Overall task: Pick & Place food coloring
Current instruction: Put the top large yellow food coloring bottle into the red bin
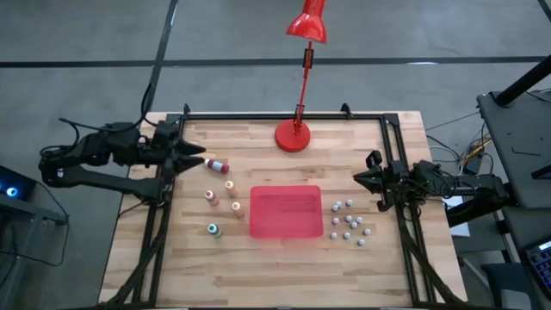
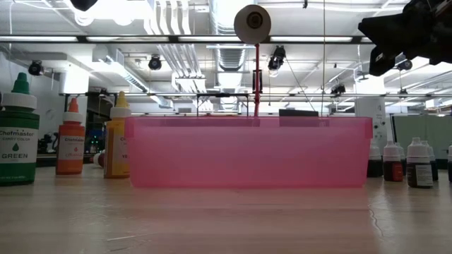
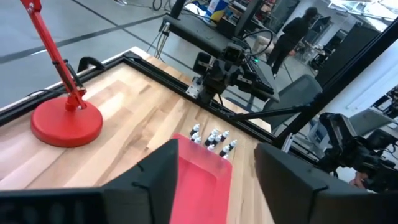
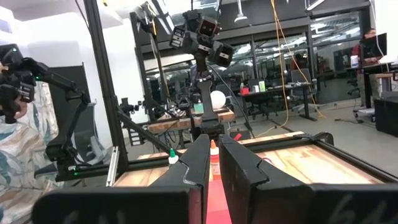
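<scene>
Several tiny food coloring bottles sit on the wooden table left of the red tray (image 1: 286, 211). One with a red cap (image 1: 217, 164) lies on its side just in front of my left gripper (image 1: 198, 158). Two with pale orange or yellow caps (image 1: 230, 184) (image 1: 209, 195) (image 1: 237, 206) and one with a red cap stand upright, and so does a green-capped one (image 1: 213, 229) nearer the front edge. In the left wrist view my left gripper (image 3: 214, 180) is open, raised above the table, with nothing between its fingers. My right gripper (image 1: 360, 178) (image 4: 214, 165) waits shut at the table's right edge.
A red desk lamp stands on its round base (image 1: 293, 135) at the far middle. Several small white-capped dark bottles (image 1: 349, 222) cluster right of the tray. A black frame rail (image 1: 284, 116) runs round the table. People show in the room beyond.
</scene>
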{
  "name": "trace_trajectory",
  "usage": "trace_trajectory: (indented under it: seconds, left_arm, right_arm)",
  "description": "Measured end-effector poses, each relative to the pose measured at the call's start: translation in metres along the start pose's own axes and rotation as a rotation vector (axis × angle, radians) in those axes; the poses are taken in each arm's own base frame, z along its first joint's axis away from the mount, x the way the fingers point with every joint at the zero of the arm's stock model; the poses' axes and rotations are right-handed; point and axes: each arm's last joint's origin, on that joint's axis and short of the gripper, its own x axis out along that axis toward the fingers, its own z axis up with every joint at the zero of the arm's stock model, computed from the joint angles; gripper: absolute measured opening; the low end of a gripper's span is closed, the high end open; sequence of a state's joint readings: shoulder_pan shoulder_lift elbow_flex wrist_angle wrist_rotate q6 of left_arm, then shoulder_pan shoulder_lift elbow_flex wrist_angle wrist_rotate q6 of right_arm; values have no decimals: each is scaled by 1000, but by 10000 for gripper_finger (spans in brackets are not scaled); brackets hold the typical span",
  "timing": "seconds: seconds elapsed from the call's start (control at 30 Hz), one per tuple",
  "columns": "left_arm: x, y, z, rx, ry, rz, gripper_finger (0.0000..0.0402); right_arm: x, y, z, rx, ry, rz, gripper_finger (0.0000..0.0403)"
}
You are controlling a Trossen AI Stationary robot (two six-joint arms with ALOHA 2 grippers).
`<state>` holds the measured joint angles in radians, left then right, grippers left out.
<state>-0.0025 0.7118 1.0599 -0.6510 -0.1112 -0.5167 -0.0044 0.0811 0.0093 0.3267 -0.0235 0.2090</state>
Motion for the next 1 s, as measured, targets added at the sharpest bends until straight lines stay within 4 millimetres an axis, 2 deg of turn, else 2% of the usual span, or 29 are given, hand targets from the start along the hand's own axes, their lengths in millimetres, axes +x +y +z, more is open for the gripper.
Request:
trace_trajectory:
  seconds: [0.2,0.53,1.0]
  left_arm:
    - [6,-1,1,0,2,0,222]
    - [15,-6,-1,14,82,-123,222]
    - [25,-7,-7,16,213,-136,222]
  right_arm:
    - [0,0,0,-3,0,0,29]
    - [0,0,0,-2,1,-1,29]
    - [0,0,0,0,2,0,29]
